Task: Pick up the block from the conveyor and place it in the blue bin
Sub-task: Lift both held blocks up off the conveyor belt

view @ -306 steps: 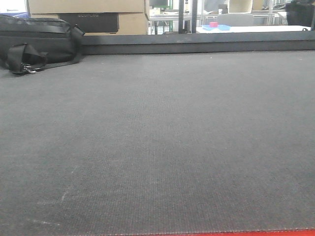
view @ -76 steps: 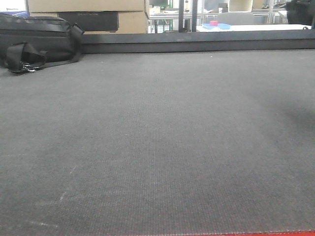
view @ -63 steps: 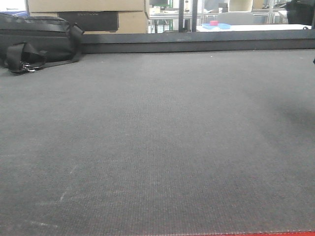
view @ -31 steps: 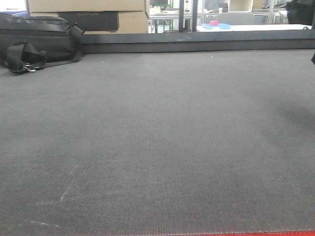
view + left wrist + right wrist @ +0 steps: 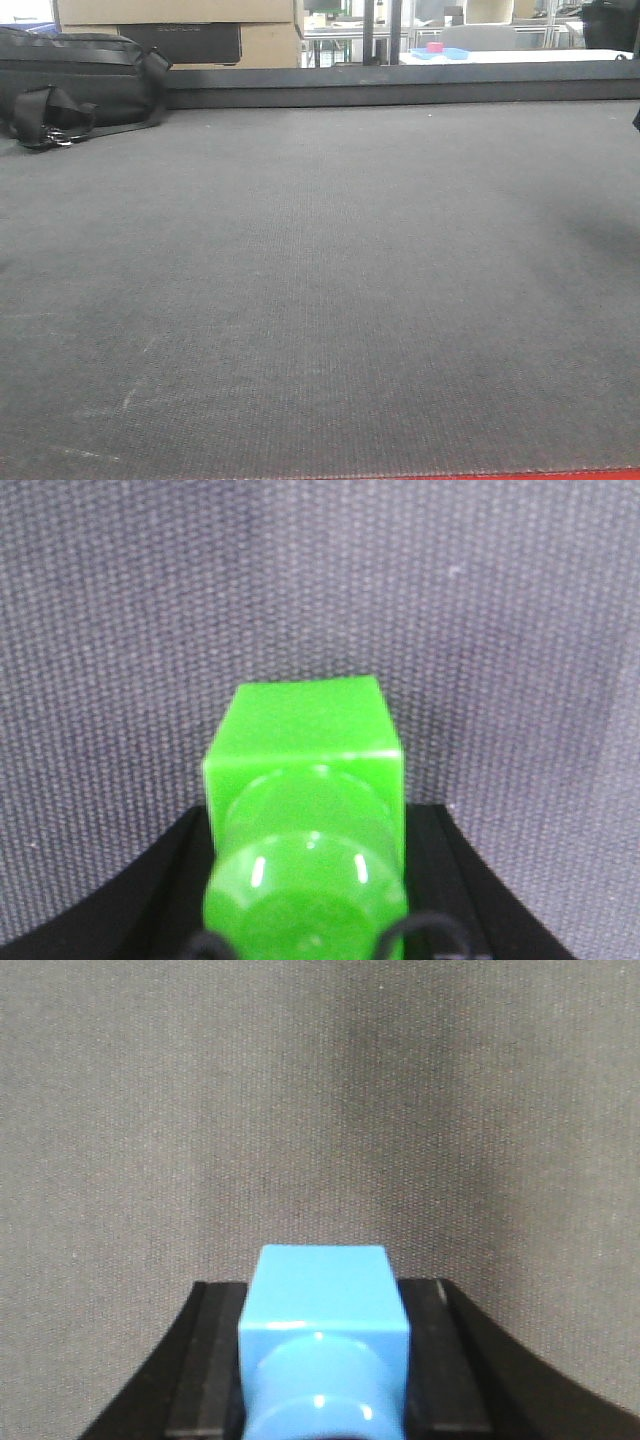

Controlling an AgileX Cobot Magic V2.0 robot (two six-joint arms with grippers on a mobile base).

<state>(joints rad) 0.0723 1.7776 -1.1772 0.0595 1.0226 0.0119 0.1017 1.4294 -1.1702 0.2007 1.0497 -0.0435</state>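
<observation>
A green cube point(image 5: 305, 745) sits at the left gripper point(image 5: 305, 900), a blue cube point(image 5: 322, 1285) at the right gripper point(image 5: 322, 1390), over the conveyor point(image 5: 320, 280). Their jaws: I cannot tell. A black bag point(image 5: 75, 85) lies far left.

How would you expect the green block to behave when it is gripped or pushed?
The green block looks like glossy hard plastic, so probably stiff yet slightly slippery. Its flat square faces suggest it would slide rather than roll. The woven belt would likely add some friction.

Open conveyor point(image 5: 320, 300); black bag point(image 5: 75, 85) blocks far-left corner.
</observation>
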